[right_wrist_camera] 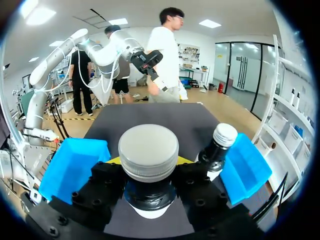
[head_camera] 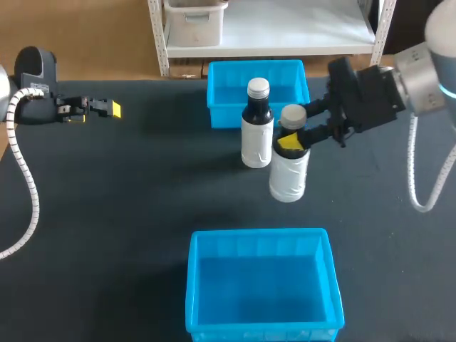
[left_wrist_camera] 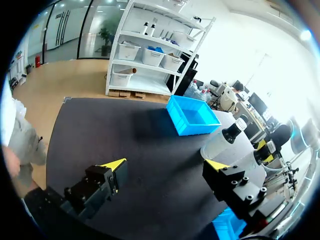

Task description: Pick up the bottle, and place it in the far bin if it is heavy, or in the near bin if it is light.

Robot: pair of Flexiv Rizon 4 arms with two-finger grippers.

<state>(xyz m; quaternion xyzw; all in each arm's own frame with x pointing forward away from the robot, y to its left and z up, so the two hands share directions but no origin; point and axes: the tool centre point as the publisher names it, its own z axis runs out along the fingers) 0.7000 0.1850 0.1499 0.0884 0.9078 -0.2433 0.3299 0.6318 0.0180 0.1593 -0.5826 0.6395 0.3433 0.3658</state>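
Note:
Two white bottles with dark necks and silver caps are in view. One bottle (head_camera: 256, 135) stands on the table just in front of the far bin (head_camera: 226, 112). My right gripper (head_camera: 292, 140) is shut on the neck of the other bottle (head_camera: 288, 174), which stays upright beside the first and seems a little off the table. In the right wrist view its cap (right_wrist_camera: 148, 150) fills the gap between the black fingers (right_wrist_camera: 102, 182). My left gripper (head_camera: 107, 109) is open and empty at the far left of the table, shown open in its own left gripper (left_wrist_camera: 166, 165) view.
The near bin (head_camera: 196, 285) sits at the table's front, the far bin (left_wrist_camera: 192, 117) at the back edge. Both blue bins hold nothing. Dark tabletop (head_camera: 128, 199) stretches between the left gripper and the bottles.

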